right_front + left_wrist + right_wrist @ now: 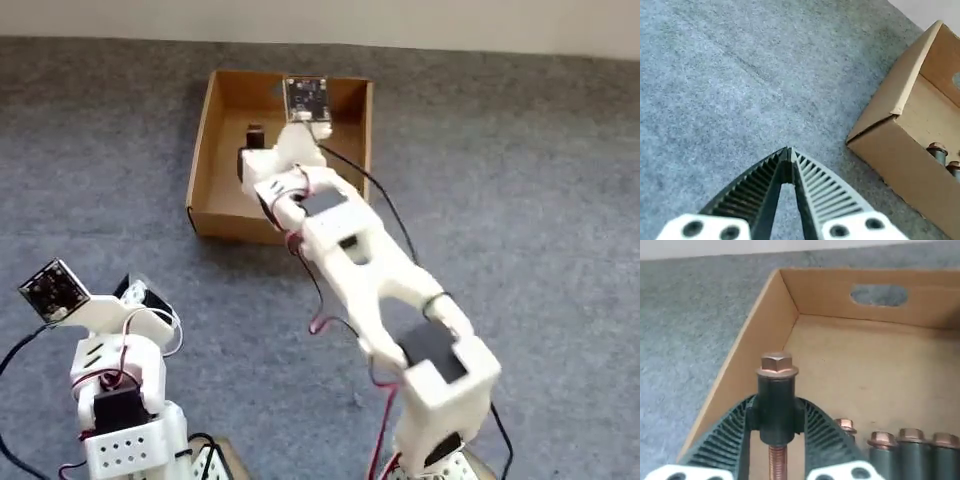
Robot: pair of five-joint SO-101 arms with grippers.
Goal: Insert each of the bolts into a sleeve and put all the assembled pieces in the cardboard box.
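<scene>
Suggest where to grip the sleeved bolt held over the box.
Grip the dark sleeve at mid-height, fingers closing from its two sides, as the right gripper does now. The sleeve is the widest, straight-walled part; the bolt head flares above it and the thin thread sticks out below, so both would likely give a poorer hold.

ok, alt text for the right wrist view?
The right gripper grips a dark sleeve with a copper bolt through it, over the open cardboard box. Four more assembled pieces sit side by side inside.
</scene>
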